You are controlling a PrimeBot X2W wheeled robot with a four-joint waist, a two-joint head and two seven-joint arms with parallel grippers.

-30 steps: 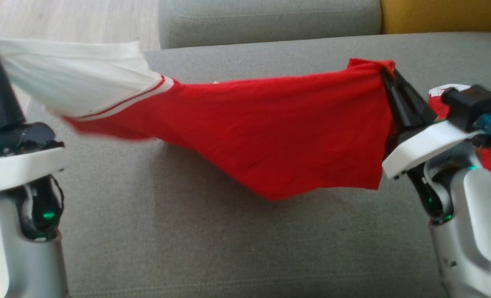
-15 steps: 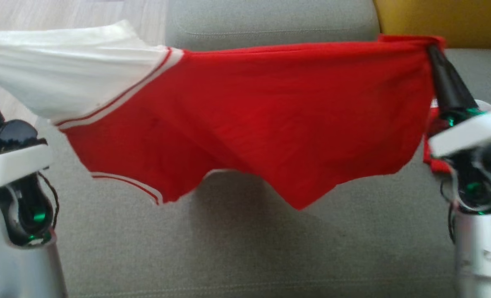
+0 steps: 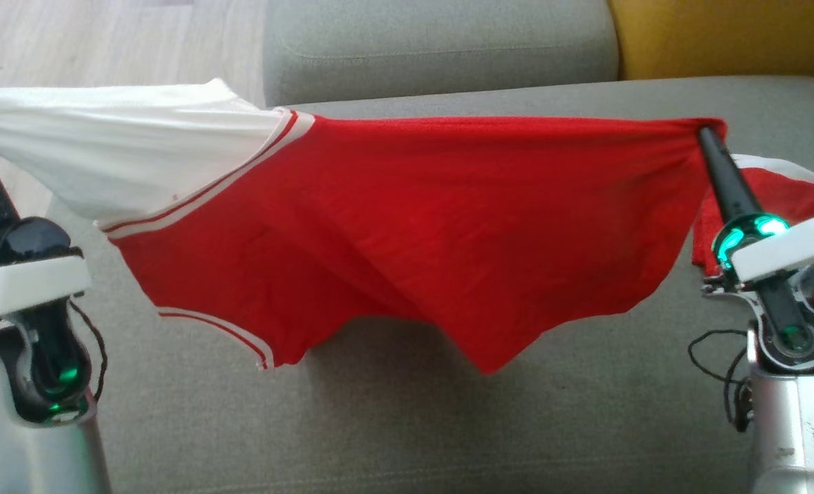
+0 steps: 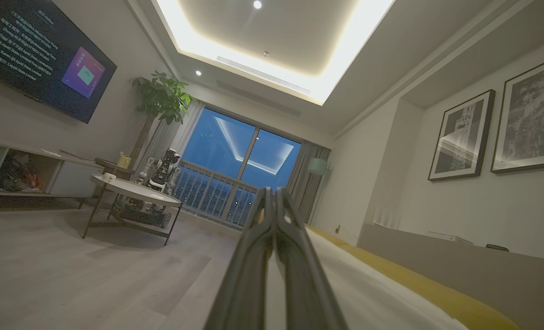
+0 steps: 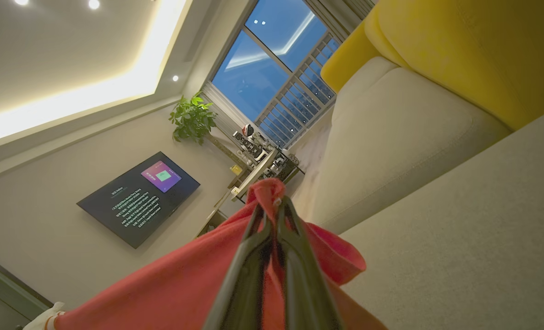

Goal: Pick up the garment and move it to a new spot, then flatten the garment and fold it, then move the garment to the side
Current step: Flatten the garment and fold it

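Garment (image 3: pixel 407 226): red jersey with a white sleeve; judged light, soft and limp. Hangs stretched above the grey sofa (image 3: pixel 379 425), middle sagging. Left gripper (image 4: pixel 272 192) pinches the white end, right gripper (image 3: pixel 705 134) the red corner. Best held by corners or hems.

The head view looks steeply down, close over sofa (image 3: pixel 407 425) and garment (image 3: pixel 448 226). Both wrist views tilt up into the room, sharing window (image 4: pixel 235 156), TV (image 4: pixel 38 55) and ceiling (image 4: pixel 262 36); the right one also catches garment and sofa.
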